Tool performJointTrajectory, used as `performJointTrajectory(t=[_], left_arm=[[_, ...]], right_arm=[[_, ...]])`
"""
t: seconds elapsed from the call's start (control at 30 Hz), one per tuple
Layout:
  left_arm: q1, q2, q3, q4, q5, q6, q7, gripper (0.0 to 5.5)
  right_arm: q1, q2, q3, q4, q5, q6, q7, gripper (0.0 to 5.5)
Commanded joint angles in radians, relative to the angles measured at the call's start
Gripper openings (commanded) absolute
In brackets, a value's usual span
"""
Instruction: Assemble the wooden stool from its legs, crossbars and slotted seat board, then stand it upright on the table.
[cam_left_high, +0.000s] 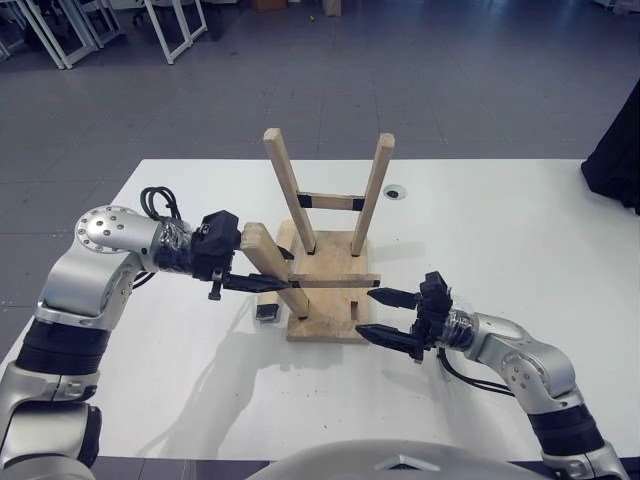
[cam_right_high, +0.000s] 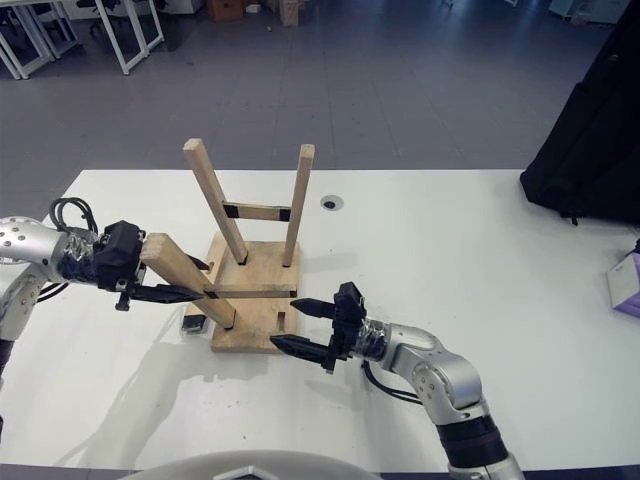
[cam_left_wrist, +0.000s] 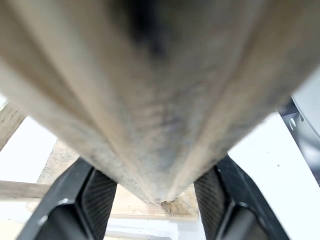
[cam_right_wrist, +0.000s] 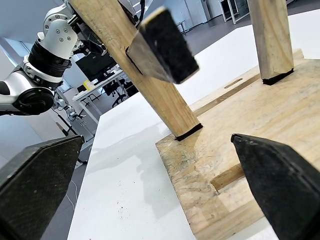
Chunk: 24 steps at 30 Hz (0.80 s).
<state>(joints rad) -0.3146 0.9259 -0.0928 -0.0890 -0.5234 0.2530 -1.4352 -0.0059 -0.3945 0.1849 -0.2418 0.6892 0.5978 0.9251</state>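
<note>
**Operator:** What clearance surrounds the work?

**Technician:** The seat board (cam_left_high: 335, 262) lies flat mid-table, well apart from every edge of the white table (cam_left_high: 500, 250). Open surface extends to the robot's right of the board. A loose wooden leg with a dark end (cam_left_high: 267, 312) lies along the board's left side.

**Operator:** Which parts stand?

**Technician:** The far-left leg (cam_left_high: 290, 190) and far-right leg (cam_left_high: 372, 195) stand on the board's far side, joined by an upper crossbar (cam_left_high: 330, 202).

**Operator:** Left tool?

**Technician:** The left gripper (cam_left_high: 285, 287) is clamped on the third leg (cam_left_high: 265, 252). This leg tilts toward the robot's left, with its lower end on the board near the near-left corner. A lower crossbar (cam_left_high: 335, 282) juts from it toward the robot's right. The left wrist view gives the contact close up, with the pads (cam_left_wrist: 100, 195) against opposite sides of the leg.

**Operator:** Right tool?

**Technician:** The right gripper (cam_left_high: 365, 313) is spread wide and holds nothing. It sits at the board's near-right corner, near the lower crossbar's free end. Its wrist view adds detail: that dark-capped end is raised off the board, and a dark seam marks where the third leg meets the board.
</note>
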Motion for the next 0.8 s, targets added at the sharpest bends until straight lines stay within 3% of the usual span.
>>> performJointTrajectory(t=[0.03, 0.13, 0.23, 0.4, 0.6, 0.8], left_arm=[[0.120, 0.017, -0.112, 0.007, 0.124, 0.027, 0.007, 2.03], [0.098, 0.010, -0.096, 0.030, 0.086, 0.051, 0.011, 2.03], [0.072, -0.002, -0.068, 0.036, 0.061, 0.079, 0.033, 2.82], [0.049, -0.017, 0.006, 0.006, 0.026, 0.105, 0.067, 3.63], [0.121, 0.011, 0.082, -0.046, 0.025, 0.102, 0.084, 3.63], [0.219, 0.030, 0.267, -0.169, -0.059, 0.125, 0.115, 3.63]], right_arm=[[0.007, -0.002, 0.003, -0.005, -0.015, -0.004, -0.003, 5.50], [0.006, 0.002, 0.007, -0.005, -0.016, -0.003, -0.005, 5.50], [0.003, 0.004, 0.006, -0.003, -0.014, -0.003, -0.006, 5.50], [0.006, 0.006, 0.003, -0.002, -0.015, -0.007, -0.008, 5.50], [0.011, -0.001, -0.004, -0.006, -0.014, -0.007, -0.008, 5.50], [0.024, -0.003, -0.008, -0.016, -0.013, -0.004, -0.013, 5.50]])
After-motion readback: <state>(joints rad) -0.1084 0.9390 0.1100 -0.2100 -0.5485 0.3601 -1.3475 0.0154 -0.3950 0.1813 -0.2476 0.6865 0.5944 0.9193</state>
